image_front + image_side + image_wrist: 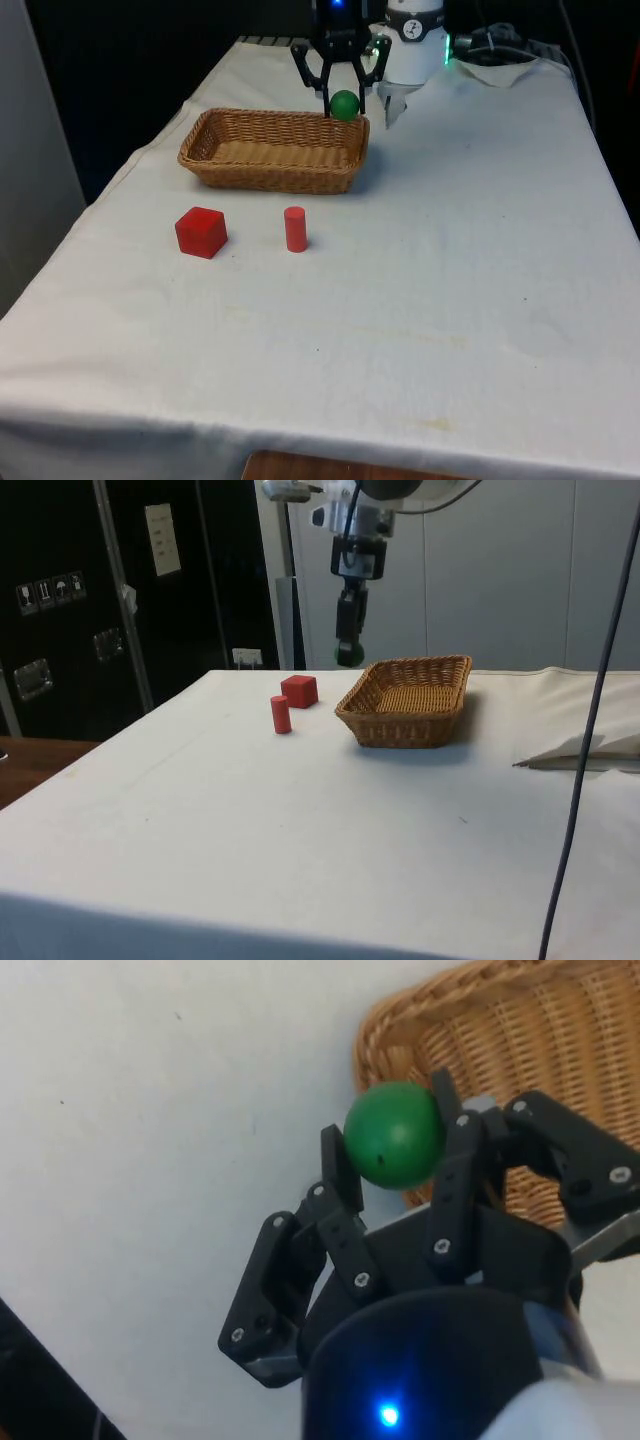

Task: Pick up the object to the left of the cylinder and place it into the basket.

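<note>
You have the tool [344,103] clenched on a green ball [344,105], held in the air at the top centre of the front frame, high above the right end of the wicker basket [215,160]. Lower left on the bench [450,280], the red cube [201,232] sits left of the red cylinder [295,229].

Desk [480,260] draped in a white cloth that hangs over its edges. Resting directly on the cloth: a woven wicker basket [275,172], shallow and rectangular, toward the far end; a red cube [201,232] nearer the viewer, toward the front view's left; a red cylinder [295,229] standing upright just to the cube's right in that view, apart from it. Both red pieces sit near the basket without touching it.
</note>
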You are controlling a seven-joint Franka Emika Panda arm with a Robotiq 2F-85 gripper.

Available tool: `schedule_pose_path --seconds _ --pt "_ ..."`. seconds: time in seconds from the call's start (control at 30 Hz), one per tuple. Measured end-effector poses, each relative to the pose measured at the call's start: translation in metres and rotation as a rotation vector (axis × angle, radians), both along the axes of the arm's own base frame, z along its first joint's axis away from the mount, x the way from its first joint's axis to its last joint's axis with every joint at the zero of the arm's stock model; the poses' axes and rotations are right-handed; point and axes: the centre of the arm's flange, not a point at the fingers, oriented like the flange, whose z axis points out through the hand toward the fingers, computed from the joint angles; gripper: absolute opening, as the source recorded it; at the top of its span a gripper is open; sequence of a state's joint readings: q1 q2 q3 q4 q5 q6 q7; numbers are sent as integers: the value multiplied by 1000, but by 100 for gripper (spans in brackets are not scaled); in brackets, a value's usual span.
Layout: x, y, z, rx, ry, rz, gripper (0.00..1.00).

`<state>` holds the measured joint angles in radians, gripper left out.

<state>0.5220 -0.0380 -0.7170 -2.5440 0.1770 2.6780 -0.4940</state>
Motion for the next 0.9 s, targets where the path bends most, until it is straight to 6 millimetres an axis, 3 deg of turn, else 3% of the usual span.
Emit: schedule_pose_path --seconds 0.9 --pt "-29 -69 -15 -37 28 46 0"
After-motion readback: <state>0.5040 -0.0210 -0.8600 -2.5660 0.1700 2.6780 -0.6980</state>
